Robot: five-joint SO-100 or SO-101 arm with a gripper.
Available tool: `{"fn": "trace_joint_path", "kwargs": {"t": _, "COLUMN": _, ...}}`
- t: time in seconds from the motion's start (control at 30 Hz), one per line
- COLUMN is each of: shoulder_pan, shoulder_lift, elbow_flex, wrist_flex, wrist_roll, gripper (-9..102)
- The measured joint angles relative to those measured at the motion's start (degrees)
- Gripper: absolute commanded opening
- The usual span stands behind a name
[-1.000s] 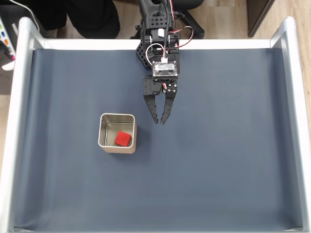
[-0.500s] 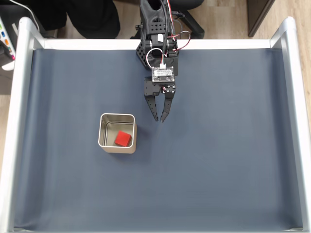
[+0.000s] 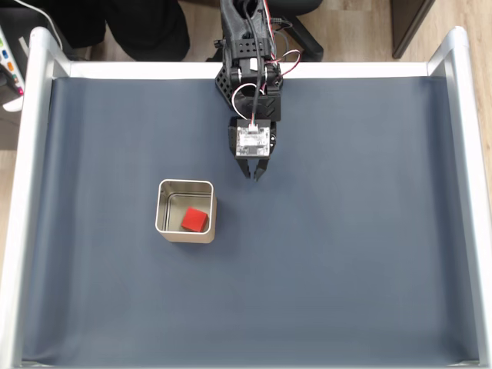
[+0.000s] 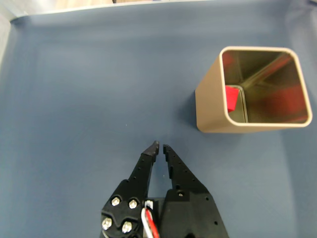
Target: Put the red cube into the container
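Note:
The red cube [image 3: 195, 221] lies inside the container [image 3: 165, 231], a square silver tin standing on the dark blue mat left of centre in the fixed view. In the wrist view the container [image 4: 210, 106] is at the upper right, and a corner of the red cube [image 4: 231, 97] shows over its near wall, with red reflections on the shiny inside. My gripper [image 3: 254, 176] hangs up and to the right of the tin, apart from it. Its black fingers nearly touch at the tips, with nothing between them [image 4: 160, 146].
The mat is framed by raised silver rails [image 3: 31, 192] on the left, right and far sides. The arm's base [image 3: 247, 46] stands at the far middle edge. Open mat lies right of and in front of the tin.
The gripper has pulled back toward the arm's base and its fingers have stayed nearly touching. Cube and tin have not moved.

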Motion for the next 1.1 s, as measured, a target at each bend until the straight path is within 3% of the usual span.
{"fn": "trace_joint_path", "kwargs": {"t": 0.37, "shoulder_pan": 0.1, "shoulder_lift": 0.0, "elbow_flex": 0.0, "wrist_flex": 11.4, "wrist_roll": 3.3, "gripper": 1}}
{"fn": "trace_joint_path", "kwargs": {"t": 1.1, "shoulder_pan": -0.2, "shoulder_lift": 0.9, "elbow_flex": 0.0, "wrist_flex": 18.5, "wrist_roll": -0.2, "gripper": 1}}
